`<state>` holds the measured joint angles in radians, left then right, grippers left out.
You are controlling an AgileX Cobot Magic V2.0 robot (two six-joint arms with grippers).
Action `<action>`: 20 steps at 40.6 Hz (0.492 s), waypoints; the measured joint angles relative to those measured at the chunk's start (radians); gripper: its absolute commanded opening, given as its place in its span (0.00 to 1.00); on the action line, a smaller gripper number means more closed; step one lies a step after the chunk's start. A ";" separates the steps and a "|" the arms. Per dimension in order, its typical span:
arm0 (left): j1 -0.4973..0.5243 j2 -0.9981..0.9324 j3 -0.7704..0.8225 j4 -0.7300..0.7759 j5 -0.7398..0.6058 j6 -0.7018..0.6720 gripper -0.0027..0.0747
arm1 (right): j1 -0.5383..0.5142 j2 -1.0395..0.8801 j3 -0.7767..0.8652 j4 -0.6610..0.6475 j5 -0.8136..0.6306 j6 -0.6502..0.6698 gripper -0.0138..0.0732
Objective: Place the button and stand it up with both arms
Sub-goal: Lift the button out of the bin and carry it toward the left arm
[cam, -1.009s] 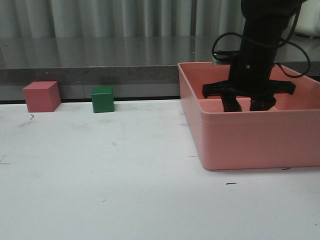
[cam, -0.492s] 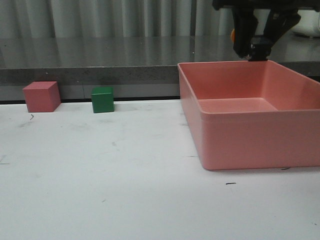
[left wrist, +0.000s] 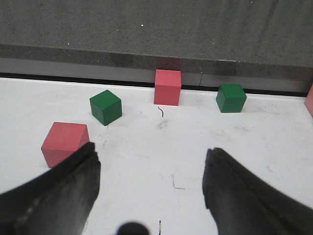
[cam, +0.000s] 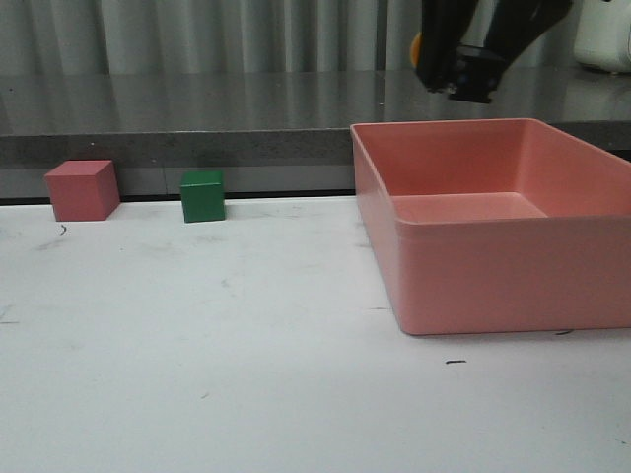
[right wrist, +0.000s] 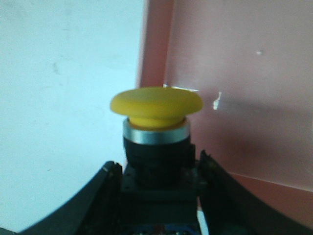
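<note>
While my right gripper [right wrist: 159, 188] squeezes the button [right wrist: 156, 129] tight up above the pink bin [cam: 473, 266], my left gripper [left wrist: 151, 178] hangs wide open, holding nothing.

The white table [cam: 246, 345] carries a large pink bin [cam: 493, 266] along its right edge, and a pink cube [cam: 82, 190] and green cube [cam: 202, 196] at the back-left edge.

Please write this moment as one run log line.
right gripper: holds button above pink bin | left gripper: open, empty
</note>
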<state>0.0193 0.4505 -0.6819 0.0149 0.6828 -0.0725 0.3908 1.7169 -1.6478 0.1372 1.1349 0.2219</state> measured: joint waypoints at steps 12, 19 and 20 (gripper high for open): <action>0.000 0.000 0.000 -0.015 0.000 0.000 0.60 | 0.160 0.123 -0.096 0.014 -0.058 0.054 0.42; 0.000 0.000 0.000 -0.015 0.000 0.000 0.60 | 0.241 0.265 -0.221 0.014 -0.045 0.128 0.42; 0.000 0.000 0.000 -0.015 0.000 0.000 0.60 | 0.253 0.287 -0.238 0.014 -0.045 0.143 0.42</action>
<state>0.0193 0.4505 -0.6819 0.0000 0.6828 -0.0725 0.6442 2.0042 -1.8863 0.1507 1.0898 0.3653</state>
